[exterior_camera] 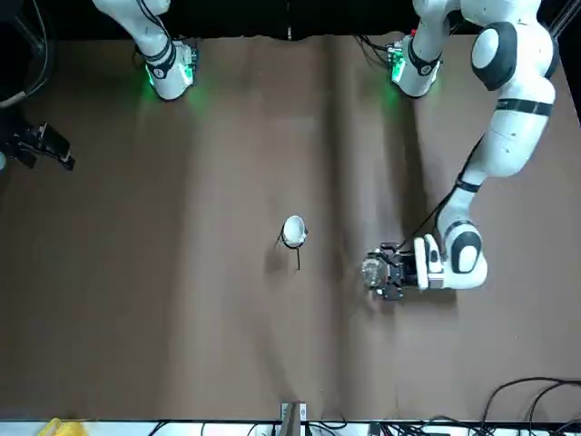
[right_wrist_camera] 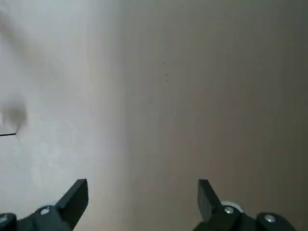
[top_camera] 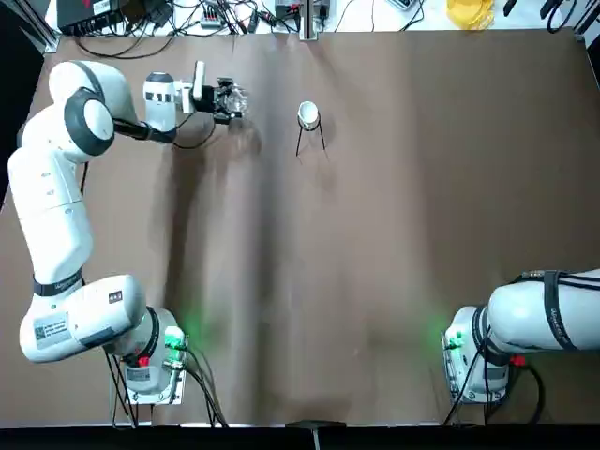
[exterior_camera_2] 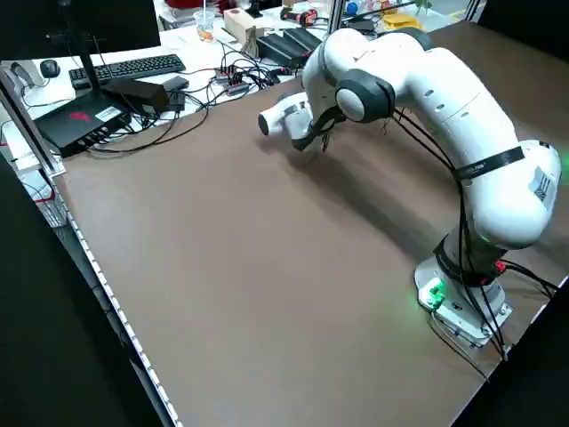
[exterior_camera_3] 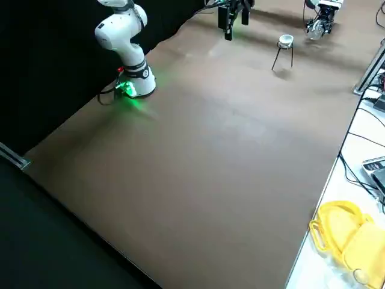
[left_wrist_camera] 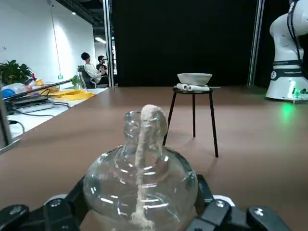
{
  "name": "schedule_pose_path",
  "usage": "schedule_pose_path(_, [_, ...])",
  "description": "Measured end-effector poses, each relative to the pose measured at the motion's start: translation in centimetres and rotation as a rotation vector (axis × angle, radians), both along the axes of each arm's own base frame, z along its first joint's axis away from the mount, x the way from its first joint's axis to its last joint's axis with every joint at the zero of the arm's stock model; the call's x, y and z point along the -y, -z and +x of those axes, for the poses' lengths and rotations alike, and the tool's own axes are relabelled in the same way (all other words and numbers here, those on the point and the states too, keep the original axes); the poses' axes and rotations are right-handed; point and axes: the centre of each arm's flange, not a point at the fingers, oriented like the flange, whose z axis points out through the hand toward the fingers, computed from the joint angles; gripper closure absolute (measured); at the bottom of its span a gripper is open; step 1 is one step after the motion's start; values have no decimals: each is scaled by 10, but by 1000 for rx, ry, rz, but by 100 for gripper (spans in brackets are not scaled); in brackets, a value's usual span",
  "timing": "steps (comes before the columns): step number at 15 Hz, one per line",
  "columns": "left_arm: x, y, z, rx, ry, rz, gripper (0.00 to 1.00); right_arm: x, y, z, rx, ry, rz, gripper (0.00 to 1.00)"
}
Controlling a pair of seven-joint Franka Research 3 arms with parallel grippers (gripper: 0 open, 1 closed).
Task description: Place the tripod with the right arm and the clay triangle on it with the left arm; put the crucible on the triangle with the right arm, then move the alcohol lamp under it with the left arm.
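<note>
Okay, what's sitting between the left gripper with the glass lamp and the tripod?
Nothing: the top view shows only bare tabletop between the left gripper, gripping the lamp, and the tripod.

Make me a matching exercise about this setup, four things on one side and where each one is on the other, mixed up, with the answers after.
Things
1. crucible
2. tripod
3. alcohol lamp
4. right gripper

Places or states
A. between the left gripper's fingers
B. open, holding nothing
C. on top of the clay triangle
D. standing on the table under the clay triangle

Pairs: 1-C, 2-D, 3-A, 4-B
</note>
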Motion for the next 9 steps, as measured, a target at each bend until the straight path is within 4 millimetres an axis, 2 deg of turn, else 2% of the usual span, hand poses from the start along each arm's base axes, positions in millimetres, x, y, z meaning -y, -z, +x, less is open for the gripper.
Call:
schedule_pose_path(1, [17,0,-1,-4,2,-3,13,2,-1,-1,1,3,0,0])
schedule_pose_path(2, [50,0,-4,-13,-2,-9,13,4,-1,-2,-3,6,0,0])
schedule_pose_path(4, [81,1,-8,-9,-11,-15,13,4,3,-4,-11,8,0,0])
schedule_pose_path(6, [106,2,-13,11,-26,-28,13,3,6,-5,-18,6,0,0])
schedule_pose_path(9, [127,5,-18,15,-50,-38,13,5,7,-5,-20,8,0,0])
